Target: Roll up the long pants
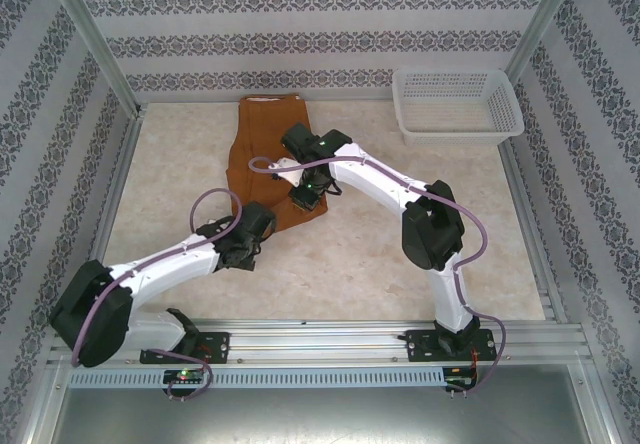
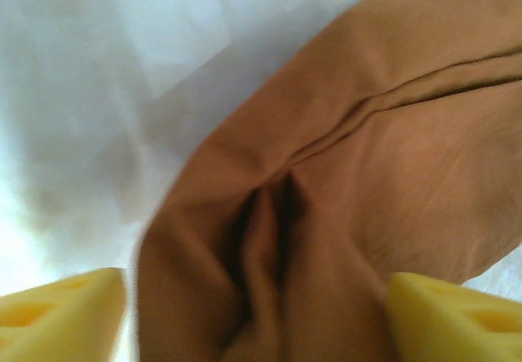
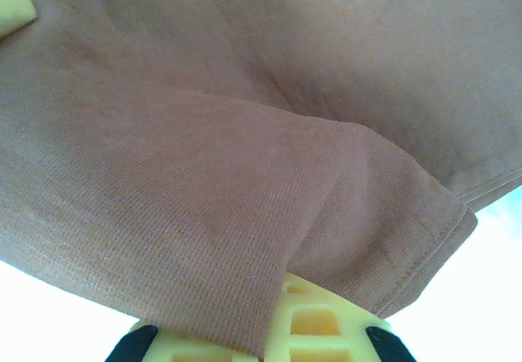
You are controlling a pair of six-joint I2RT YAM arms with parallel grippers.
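**Rolling barely begun: both claws at the near end of the pants**

The long pants (image 1: 268, 144) lie flat at the far left-centre of the table (image 1: 400, 254), waistband toward the back wall, and no rolled bundle can be seen, so most of the rolling looks yet to be done. The right gripper (image 1: 304, 196) is clamped on a hemmed edge, with cloth draped over its finger. The left gripper (image 2: 257, 321) has its jaws apart, straddling a pinched fold without gripping it.
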